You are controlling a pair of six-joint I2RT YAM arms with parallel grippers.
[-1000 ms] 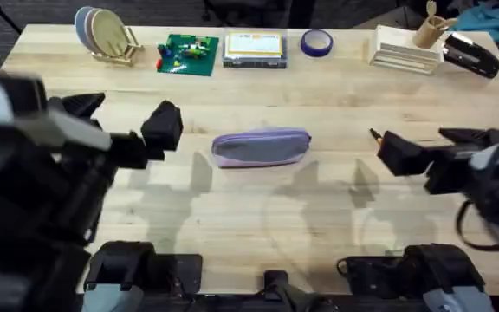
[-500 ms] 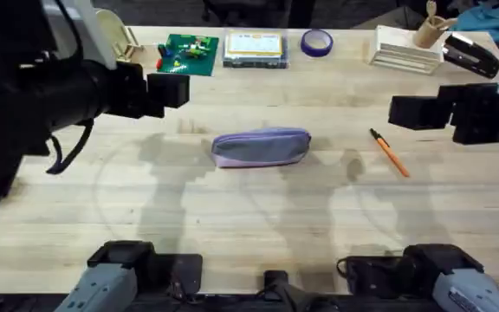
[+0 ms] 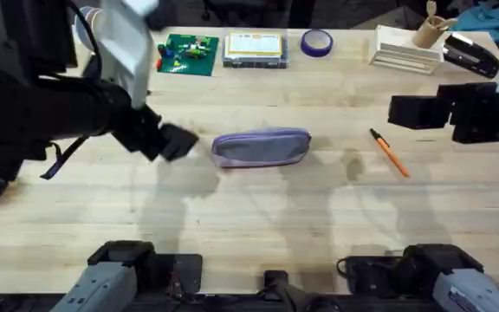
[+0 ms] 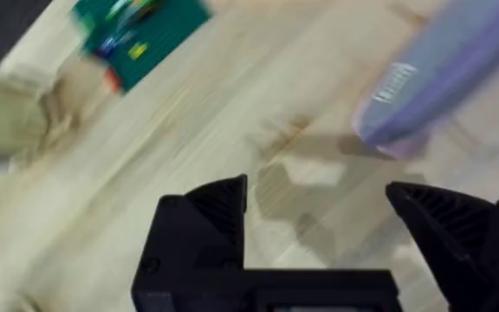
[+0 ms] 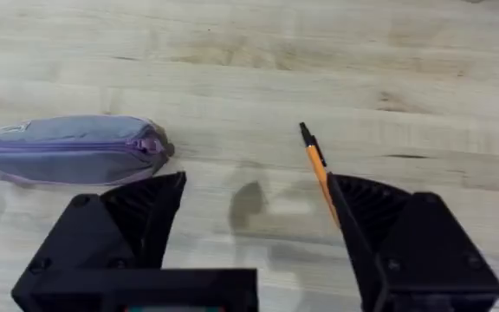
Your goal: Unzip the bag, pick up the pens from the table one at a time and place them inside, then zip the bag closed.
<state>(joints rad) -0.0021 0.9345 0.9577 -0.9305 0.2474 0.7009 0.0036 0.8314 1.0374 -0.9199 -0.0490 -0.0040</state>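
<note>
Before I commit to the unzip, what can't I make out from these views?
- Bag: zipper pull too small in the overhead; left end blurred in the left wrist view.
- Pen: lower end hidden behind the right hand's finger in the right wrist view.
- Left hand: blurred overhead.

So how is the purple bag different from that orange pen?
The bag is a fat, soft lilac and grey pouch; the pen is a thin, stiff orange stick with a dark tip. The bag lies level across the overhead view, while the pen lies slanted. Both rest on the table, untouched.
</note>
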